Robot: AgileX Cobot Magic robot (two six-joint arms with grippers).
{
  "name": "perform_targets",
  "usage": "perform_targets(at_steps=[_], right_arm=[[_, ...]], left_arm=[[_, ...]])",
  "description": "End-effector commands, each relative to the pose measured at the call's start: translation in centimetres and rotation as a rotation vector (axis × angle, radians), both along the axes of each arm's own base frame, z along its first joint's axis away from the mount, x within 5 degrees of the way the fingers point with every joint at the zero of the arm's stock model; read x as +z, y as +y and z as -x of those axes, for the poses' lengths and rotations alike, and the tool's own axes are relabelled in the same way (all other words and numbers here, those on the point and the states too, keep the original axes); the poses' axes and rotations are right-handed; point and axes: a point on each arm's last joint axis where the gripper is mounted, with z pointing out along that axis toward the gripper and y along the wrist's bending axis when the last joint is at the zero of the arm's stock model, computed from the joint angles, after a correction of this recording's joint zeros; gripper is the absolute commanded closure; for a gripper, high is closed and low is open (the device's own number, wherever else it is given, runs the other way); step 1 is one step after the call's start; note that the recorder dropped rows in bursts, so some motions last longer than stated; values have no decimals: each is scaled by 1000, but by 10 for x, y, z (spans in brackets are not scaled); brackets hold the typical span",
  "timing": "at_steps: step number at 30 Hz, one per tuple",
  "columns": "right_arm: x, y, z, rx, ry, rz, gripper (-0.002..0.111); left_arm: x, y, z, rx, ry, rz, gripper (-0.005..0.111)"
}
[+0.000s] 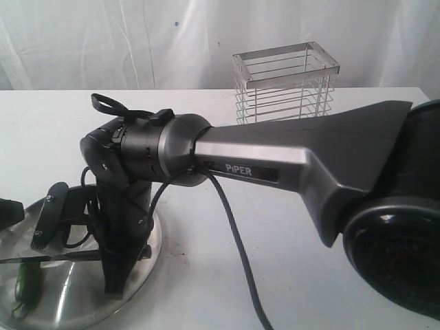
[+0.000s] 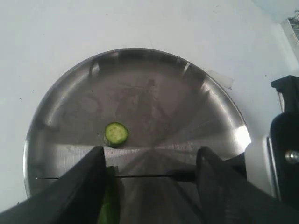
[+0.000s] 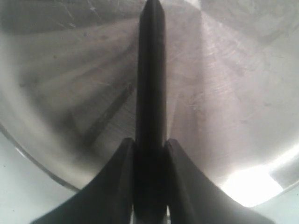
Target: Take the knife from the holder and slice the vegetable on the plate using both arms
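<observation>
The steel plate (image 1: 141,265) lies at the front left. My right gripper (image 1: 115,283) points down over it, shut on the black handle of the knife (image 1: 48,258). The thin blade runs level to the left above the dark green vegetable (image 1: 27,282). In the right wrist view the knife (image 3: 151,70) sticks out from the right gripper (image 3: 150,142) over the plate (image 3: 224,93). My left gripper (image 2: 152,151) stands open astride the vegetable. The vegetable (image 2: 110,205) lies against one finger, and one round slice (image 2: 116,134) rests on the plate (image 2: 154,93). The left gripper (image 1: 20,230) shows at the left edge.
The wire holder (image 1: 285,82) stands at the back of the white table (image 1: 206,275), right of the middle. The right arm's grey forearm (image 1: 275,161) spans the scene from the right, with a black cable (image 1: 237,254) hanging down to the table.
</observation>
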Motion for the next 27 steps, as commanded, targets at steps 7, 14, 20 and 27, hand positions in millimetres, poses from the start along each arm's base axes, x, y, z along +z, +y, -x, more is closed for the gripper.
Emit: perform_targets(at_steps=[7,14,20,27], right_arm=[[1,-1,1,7,13,19,108],[1,-2,2,8,17,29,108],[1,-2,2,8,18,31,108],[1,-4,3,9,28,45,108]], left_arm=[[-25,3,3,106,100,86,61],[-33,10,-7,165,114,73,106],[-48,10,-13,139,210,42,106],[-59,13,-21,138,227,-7,106]])
